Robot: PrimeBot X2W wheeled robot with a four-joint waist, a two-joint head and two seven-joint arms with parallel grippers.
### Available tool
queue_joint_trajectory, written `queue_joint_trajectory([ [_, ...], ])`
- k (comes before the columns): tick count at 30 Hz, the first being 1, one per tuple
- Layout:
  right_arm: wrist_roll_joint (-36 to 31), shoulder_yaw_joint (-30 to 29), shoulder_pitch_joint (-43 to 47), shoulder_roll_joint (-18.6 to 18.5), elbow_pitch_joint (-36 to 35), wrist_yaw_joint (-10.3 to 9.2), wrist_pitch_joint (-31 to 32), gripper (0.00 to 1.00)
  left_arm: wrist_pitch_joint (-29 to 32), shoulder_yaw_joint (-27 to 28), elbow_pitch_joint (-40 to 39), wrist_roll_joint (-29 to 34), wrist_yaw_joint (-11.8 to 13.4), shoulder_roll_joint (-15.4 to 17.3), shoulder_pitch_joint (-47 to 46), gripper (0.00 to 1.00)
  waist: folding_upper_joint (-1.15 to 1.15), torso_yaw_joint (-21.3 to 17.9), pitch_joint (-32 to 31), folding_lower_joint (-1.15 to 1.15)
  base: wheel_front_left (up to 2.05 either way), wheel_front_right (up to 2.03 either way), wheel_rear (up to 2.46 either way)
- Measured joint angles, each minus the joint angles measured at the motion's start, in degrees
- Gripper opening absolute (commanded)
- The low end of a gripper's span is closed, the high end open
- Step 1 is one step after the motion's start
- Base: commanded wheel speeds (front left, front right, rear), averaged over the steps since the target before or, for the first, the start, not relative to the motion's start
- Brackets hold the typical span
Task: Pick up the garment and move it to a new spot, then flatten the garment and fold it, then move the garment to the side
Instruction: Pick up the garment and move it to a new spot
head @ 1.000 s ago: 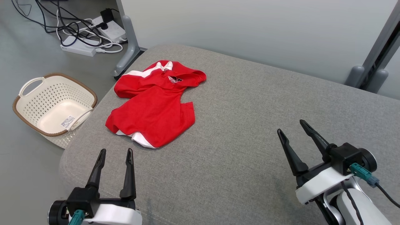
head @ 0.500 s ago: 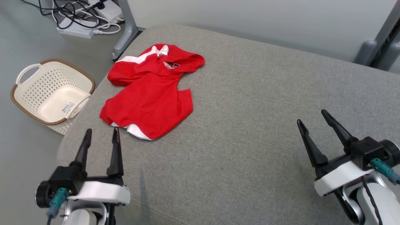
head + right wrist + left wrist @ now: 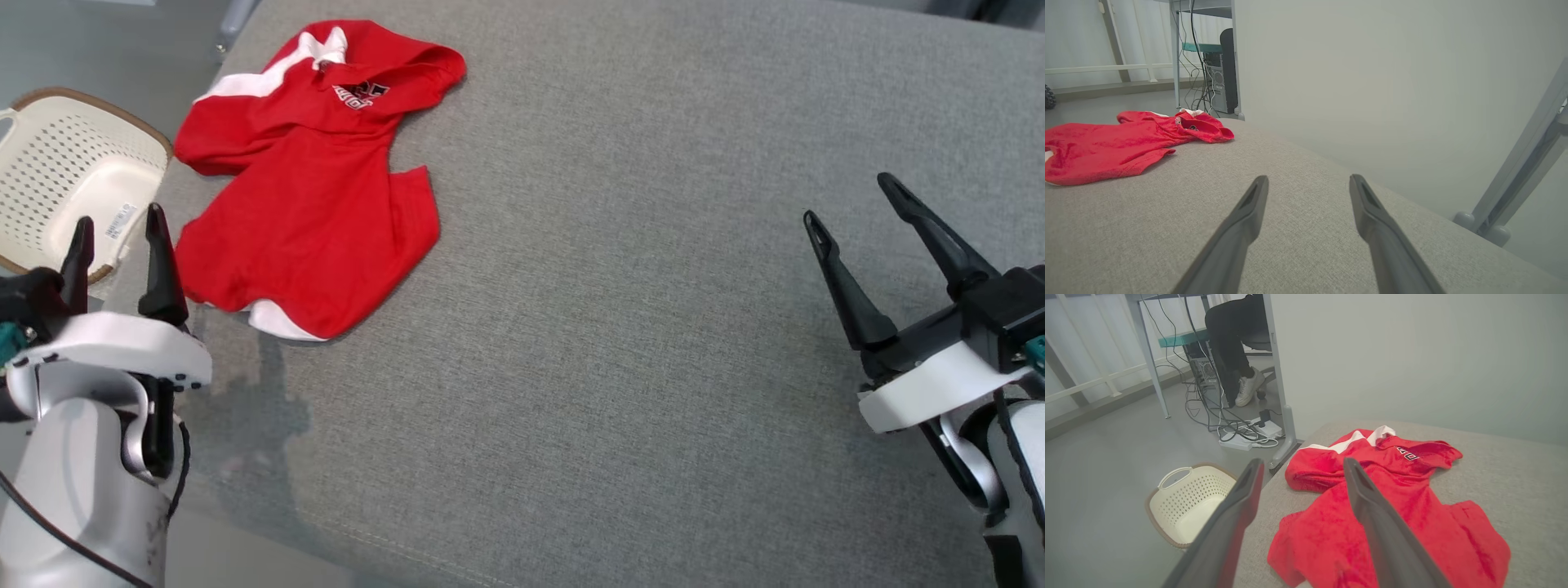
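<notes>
**Desk:** Start with the head view. Where is the garment relative to the grippers?

**Operator:** The red garment [image 3: 310,204] lies crumpled at the far left of the grey worktop [image 3: 612,343]. My left gripper [image 3: 119,216] is at the worktop's left edge with its fingers spread wide. Its inner finger is just beside the garment's near hem, and I can't tell whether they touch. My right gripper [image 3: 847,198] is also spread wide and holds nothing, well apart on the right.

**Desk:** Any containers?

**Operator:** A cream perforated basket [image 3: 65,147] with a brown rim stands on the floor, left of the worktop. I can see a label [image 3: 122,222] on its bottom.

**Desk:** And the left wrist view?

**Operator:** I'm looking along the left gripper [image 3: 1303,460], fingers wide with nothing between them. The garment [image 3: 1412,506] lies just ahead and to the right, with its white collar at the far end. The basket [image 3: 1188,494] sits on the floor [image 3: 1106,465] at the left. Farther off are a power strip [image 3: 1237,444] among tangled cables, a desk leg [image 3: 1274,355] and a person's leg ending in a white shoe [image 3: 1247,386].

**Desk:** Right wrist view?

**Operator:** The right gripper [image 3: 1309,177] hovers over the grey worktop [image 3: 1290,155], fingers wide and empty. The garment [image 3: 1106,147] lies well off to the left. A pale wall [image 3: 1372,81] runs along the worktop's far side, and a computer tower [image 3: 1220,85] stands beyond the garment.
</notes>
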Motion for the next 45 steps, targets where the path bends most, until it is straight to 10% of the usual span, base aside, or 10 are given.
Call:
queue_joint_trajectory([
  [10, -1.0, -1.0, -0.5, -1.6, -5.1, 0.0, 2.5, 1.0, 9.3, -3.5, 13.0, -3.3, -5.9, 3.8, -13.7, 1.0, 0.0, -3.8, 7.0, 0.0, 0.0, 0.0, 0.0],
  [29, -3.2, 0.1, -1.8, 1.9, -4.0, 0.0, 0.0, 1.0, 23.6, -11.2, 30.5, -10.0, -6.8, 9.4, -25.3, 0.98, 0.0, -11.1, 10.7, 0.0, 0.0, 0.0, 0.0],
  [30, -3.2, 0.1, -1.8, 2.0, -3.7, 0.0, -0.3, 1.0, 23.8, -11.8, 30.4, -10.9, -6.8, 9.5, -25.3, 0.16, 0.0, -11.2, 10.5, 0.0, 0.0, 0.0, 0.0],
  [31, -3.2, 0.1, -1.8, 2.0, -3.4, 0.0, -0.4, 1.0, 24.0, -12.4, 30.3, -11.7, -6.8, 9.5, -25.3, 0.0, 0.0, -11.3, 10.4, 0.0, 0.0, 0.0, 0.0],
  [45, -2.8, 0.5, -1.6, 4.6, 1.3, 0.0, -3.4, 1.0, 7.8, -15.3, 27.4, -13.9, -6.9, 12.3, -23.7, 0.0, 0.0, -11.8, 4.0, 0.0, 0.0, 0.0, 0.0],
])
